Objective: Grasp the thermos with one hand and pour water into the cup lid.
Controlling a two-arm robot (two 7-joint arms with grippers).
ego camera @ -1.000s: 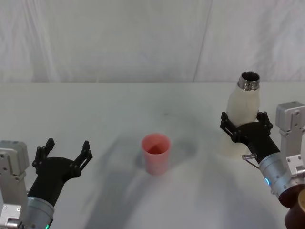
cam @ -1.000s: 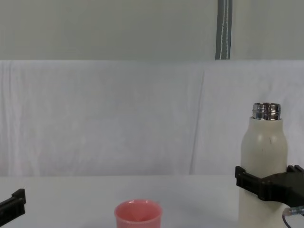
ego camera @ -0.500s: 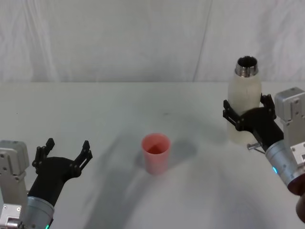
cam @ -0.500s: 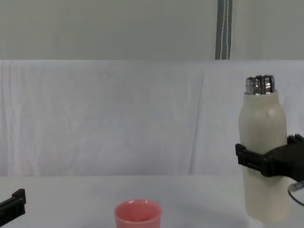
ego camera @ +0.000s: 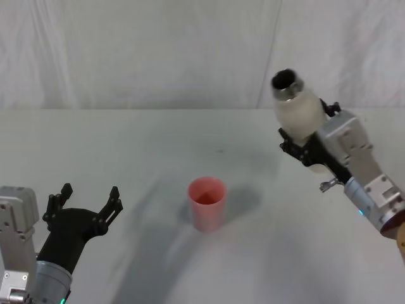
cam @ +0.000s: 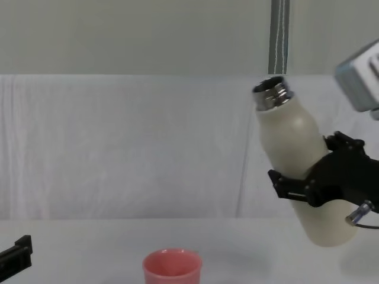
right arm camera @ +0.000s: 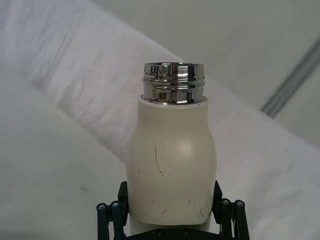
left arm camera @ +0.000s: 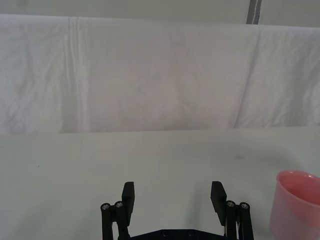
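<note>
From the head view, the right tool (ego camera: 308, 147) is clamped around the body of the thermos (ego camera: 295, 113), which hangs clear of the surface (ego camera: 158, 145) and leans its open steel neck toward the robot's left; the cup lid (ego camera: 207, 203) stands well to that tool's left and lower, nearer the robot, while the left tool (ego camera: 87, 204) waits spread wide and empty, with the cup lid off to its right. In the left wrist view, the left tool (left arm camera: 173, 195) shows its fingers parted on nothing, the cup lid (left arm camera: 294, 206) just beyond its right finger. In the right wrist view, the thermos (right arm camera: 171, 159) sits between the right tool's fingers (right arm camera: 110, 212), gripped around the middle of its body. From the chest view, the right tool (cam: 314, 181) carries the tilted thermos (cam: 299, 155) high, the cup lid (cam: 172, 267) below and to its left. The carry seems under way; next the neck must come over the cup lid before tipping further
</note>
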